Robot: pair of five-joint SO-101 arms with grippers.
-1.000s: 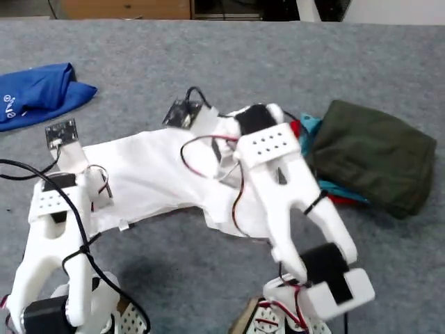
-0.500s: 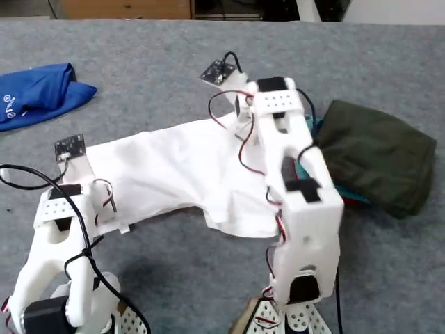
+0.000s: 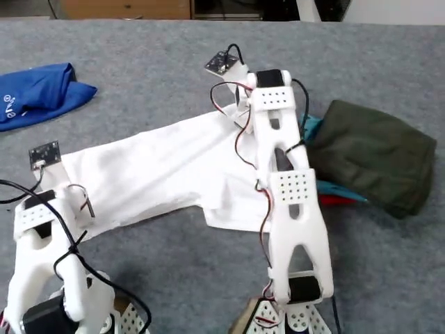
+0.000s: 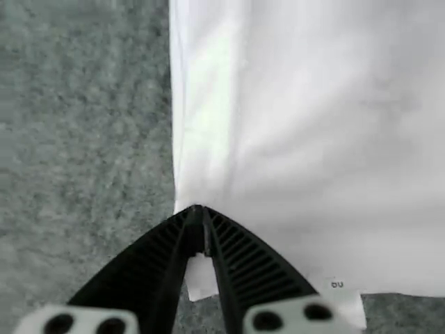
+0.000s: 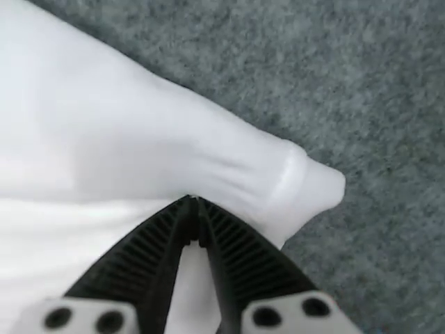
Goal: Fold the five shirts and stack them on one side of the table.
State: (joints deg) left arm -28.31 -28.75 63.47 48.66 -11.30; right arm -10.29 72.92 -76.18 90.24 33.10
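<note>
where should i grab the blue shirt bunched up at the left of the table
On the blue shirt, likely the pointed corner facing the white shirt: that tip lies thin and clear of the bunched folds. Come down from above on that side.

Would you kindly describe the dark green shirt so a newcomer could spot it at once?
On the grey table, look to the right of the spread white shirt. A folded pile lies there, and the dark green shirt tops it: the only olive one, folded over red and teal edges, unlike the crumpled blue shirt far left.
</note>
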